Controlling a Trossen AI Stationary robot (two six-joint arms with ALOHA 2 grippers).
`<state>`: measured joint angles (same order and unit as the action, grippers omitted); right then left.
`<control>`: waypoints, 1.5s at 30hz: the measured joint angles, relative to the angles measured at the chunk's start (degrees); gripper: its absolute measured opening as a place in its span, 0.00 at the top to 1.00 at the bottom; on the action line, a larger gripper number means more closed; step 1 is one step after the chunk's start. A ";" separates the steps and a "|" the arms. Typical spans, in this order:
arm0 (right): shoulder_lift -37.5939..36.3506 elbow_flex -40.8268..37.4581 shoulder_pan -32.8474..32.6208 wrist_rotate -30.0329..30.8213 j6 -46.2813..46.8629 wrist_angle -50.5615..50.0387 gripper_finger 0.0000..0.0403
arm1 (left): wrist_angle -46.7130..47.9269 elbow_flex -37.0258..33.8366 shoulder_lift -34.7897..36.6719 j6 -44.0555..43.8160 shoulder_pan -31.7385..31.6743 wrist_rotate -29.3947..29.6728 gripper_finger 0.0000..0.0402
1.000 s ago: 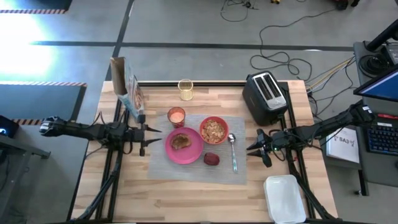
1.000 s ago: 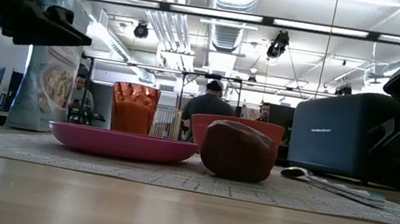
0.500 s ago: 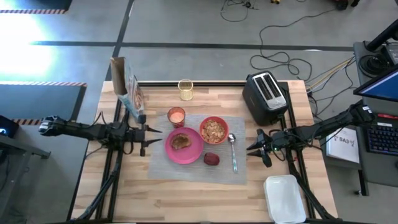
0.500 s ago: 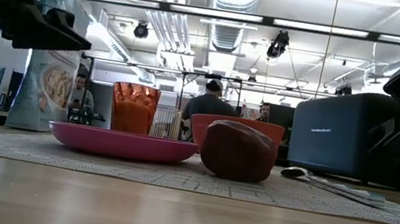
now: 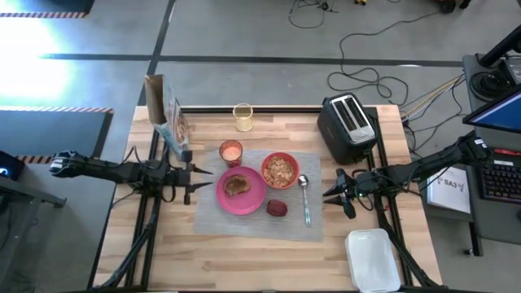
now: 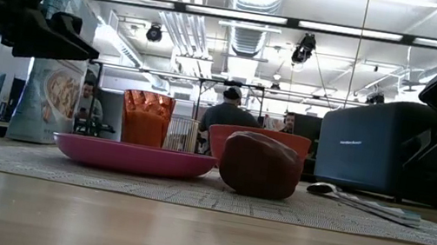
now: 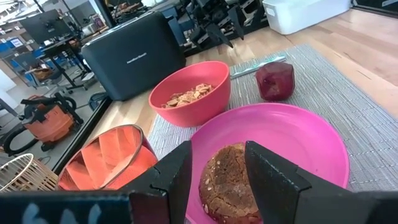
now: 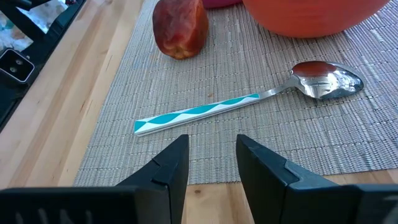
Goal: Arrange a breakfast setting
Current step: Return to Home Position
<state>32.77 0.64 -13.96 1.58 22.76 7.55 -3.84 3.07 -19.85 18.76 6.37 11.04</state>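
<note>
1. Left gripper (image 5: 202, 180) just beside the left edge of the placemat (image 5: 244, 221); jaws spread, nothing between.
2. Right gripper (image 5: 329, 195) just off the placemat's right edge; jaws spread, empty.
3. On the placemat: plate (image 5: 254, 202) with toast (image 5: 237, 185) on it, bowl (image 5: 280, 170) beside the plate, dark red fruit near both, spoon (image 5: 304, 199) at far right.
4. Glass of orange drink (image 5: 231, 152) at the placemat's far left corner.
5. Low view: toast hidden behind the plate rim, bowl mostly blocked by the dark red fruit.
6. Left wrist view: glass partly cut off behind a finger.

Pink plate (image 5: 249, 203), seemingly holding toast (image 5: 236, 185), sits beside red bowl (image 5: 264, 173) on placemat (image 5: 244, 225).
</note>
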 joint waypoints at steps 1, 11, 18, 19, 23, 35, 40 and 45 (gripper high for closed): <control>0.00 0.00 0.00 0.00 0.00 0.00 0.69 | 0.01 0.00 -0.09 0.00 0.00 -0.01 0.67; 0.00 0.00 0.00 0.00 0.00 0.00 0.69 | 0.00 0.00 -0.77 0.00 0.00 -0.01 0.67; 0.00 0.00 0.00 0.00 0.00 0.00 0.69 | -0.01 0.00 -1.11 0.00 0.00 -0.01 0.67; 0.00 0.00 0.00 0.00 0.00 0.00 0.69 | -0.01 0.00 -1.15 -0.01 0.00 -0.01 0.67; 0.00 0.00 0.00 0.00 0.00 0.00 0.69 | 0.01 0.00 -1.26 0.00 0.00 0.00 0.67; 0.00 0.00 0.00 0.00 0.00 0.00 0.69 | -0.01 0.00 -1.25 -0.01 0.00 0.00 0.67; 0.00 0.00 0.00 -0.02 0.00 0.00 0.69 | -0.01 0.00 -1.25 -0.02 0.00 0.01 0.67; 0.00 0.00 0.00 0.00 0.00 0.00 0.69 | -0.01 0.00 -1.25 0.00 0.00 0.00 0.67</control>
<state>32.77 0.64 -13.96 1.58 22.76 7.55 -3.86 3.07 -21.10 18.76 6.37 11.04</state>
